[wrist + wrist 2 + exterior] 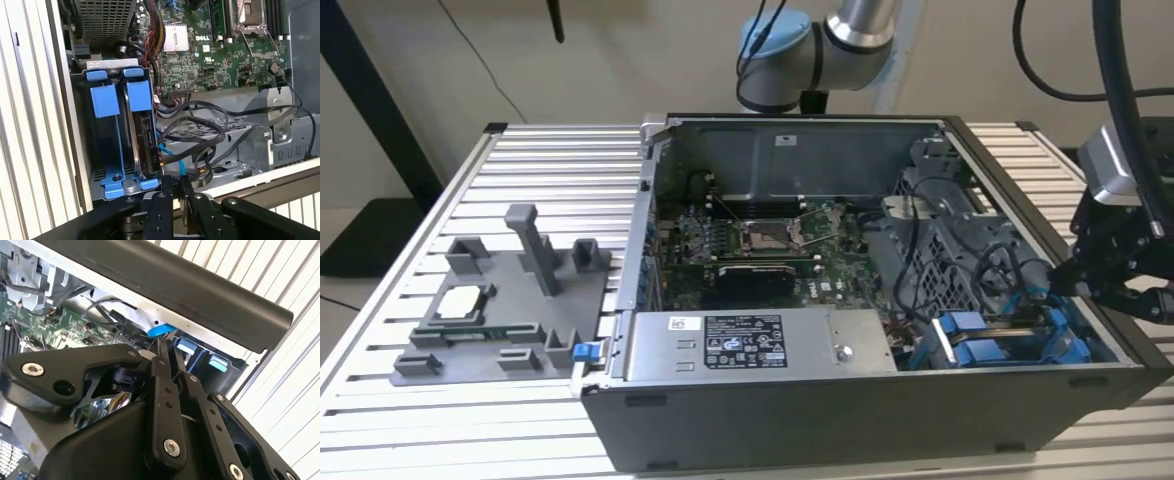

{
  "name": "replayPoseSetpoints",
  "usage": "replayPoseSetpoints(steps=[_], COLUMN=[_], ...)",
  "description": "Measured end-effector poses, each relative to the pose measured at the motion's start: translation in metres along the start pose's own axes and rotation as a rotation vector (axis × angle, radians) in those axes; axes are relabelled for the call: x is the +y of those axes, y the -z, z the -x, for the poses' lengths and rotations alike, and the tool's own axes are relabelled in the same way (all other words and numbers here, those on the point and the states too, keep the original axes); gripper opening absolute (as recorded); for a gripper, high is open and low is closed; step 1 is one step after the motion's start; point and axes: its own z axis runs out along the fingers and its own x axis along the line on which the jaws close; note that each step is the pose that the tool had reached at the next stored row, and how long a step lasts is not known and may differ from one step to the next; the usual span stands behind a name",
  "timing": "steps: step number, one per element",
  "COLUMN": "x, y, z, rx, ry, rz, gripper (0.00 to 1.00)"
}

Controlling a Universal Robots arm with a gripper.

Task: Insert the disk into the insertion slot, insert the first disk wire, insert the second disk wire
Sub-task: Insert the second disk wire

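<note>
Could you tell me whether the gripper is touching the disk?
Cannot tell: in the first wrist view the gripper sits beside the disk, contact unclear.

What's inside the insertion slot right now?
In the first wrist view the slot holds the disk on edge in a blue carrier, a second carrier beside it. The disk's faces and the slot's floor are covered.

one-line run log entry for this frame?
disk: in insertion slot | gripper: shut on blue wire | position: over case edge, beside slot
</note>
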Motion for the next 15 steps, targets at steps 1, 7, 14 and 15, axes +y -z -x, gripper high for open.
replayPoseSetpoints(steps=[1,7,14,15], x=[0.0000,0.0000,-0.0062,-0.0073], y=[-0.0002,-0.0004,0.0022,0.0023], z=[-0.0001,-0.0004,-0.0017,-0.0021], rx=[-0.0001,-0.0041,-0.0013,-0.0007], ry=[-0.003,-0.014,-0.019,-0.020], rz=[-0.0005,-0.0016,0.0140,0.0159], gripper=[1.00,0.00,1.00,1.00])
